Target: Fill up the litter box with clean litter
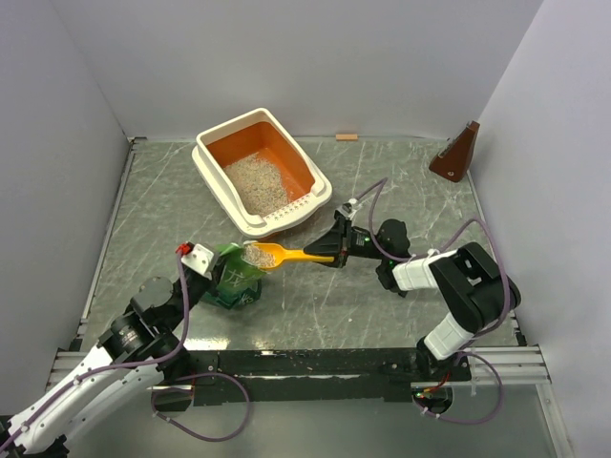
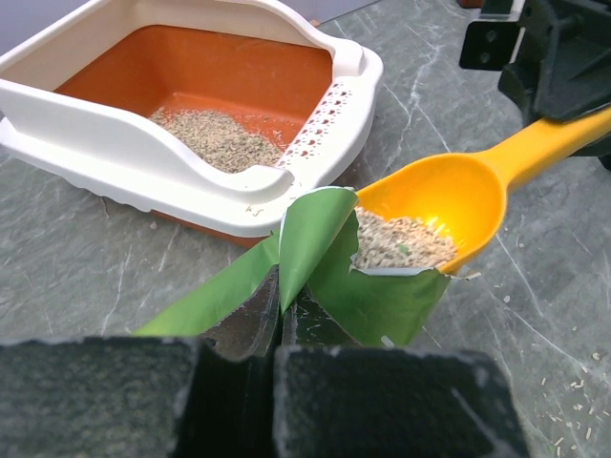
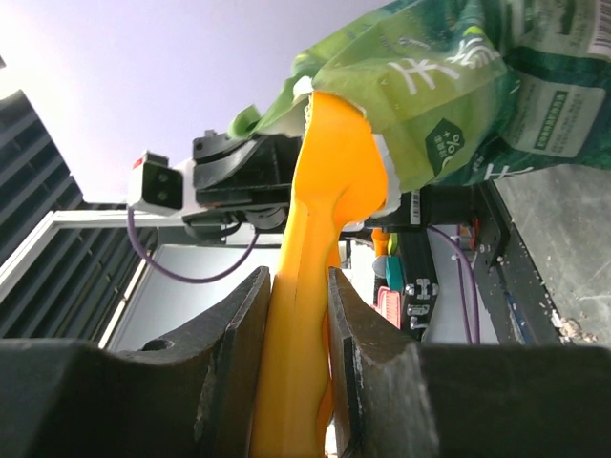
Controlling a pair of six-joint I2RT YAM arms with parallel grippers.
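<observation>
scoop step: right gripper [image 3: 298, 286] clamps the yellow scoop [image 1: 279, 255] by its handle, bowl loaded w/ clean litter [image 2: 401, 243] at the green bag [image 1: 234, 279] mouth. left gripper [image 2: 278, 310] pinches the bag edge shut-tight. litter box [image 1: 212, 176] sits just beyond, thinly filled. next: lift level, swing over box, tip.

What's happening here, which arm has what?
The right hand is clamped on the handle of the yellow-orange scoop. The scoop's bowl sits at the open mouth of the green bag with a load of litter in it. The left hand pinches the bag's edge, holding it up. Behind them the litter box already has a patch of litter on its floor, with bare orange around it.
</observation>
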